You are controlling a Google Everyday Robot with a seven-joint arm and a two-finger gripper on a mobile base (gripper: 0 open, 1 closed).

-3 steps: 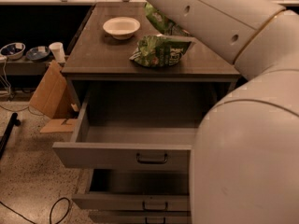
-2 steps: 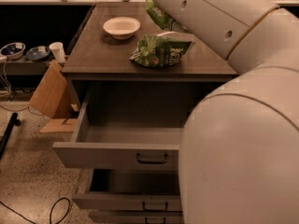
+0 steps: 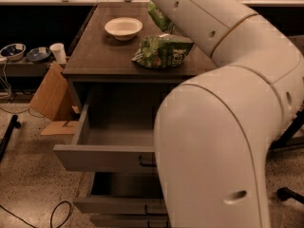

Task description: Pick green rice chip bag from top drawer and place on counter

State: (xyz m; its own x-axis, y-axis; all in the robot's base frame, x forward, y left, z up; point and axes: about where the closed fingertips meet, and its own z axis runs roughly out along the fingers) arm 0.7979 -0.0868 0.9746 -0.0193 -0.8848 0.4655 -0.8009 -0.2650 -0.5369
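The green rice chip bag (image 3: 160,51) is seen crumpled on the worktop (image 3: 97,58), judged light, soft and slippery, best pinched at a raised fold; the tool is hidden behind the arm, so its state cannot be told

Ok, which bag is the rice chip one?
On the counter above the top drawer, the green rice chip bag lies right of the white bowl, near the front. Its dark logo sets it apart from the other green bag behind; the gripper is out of view.
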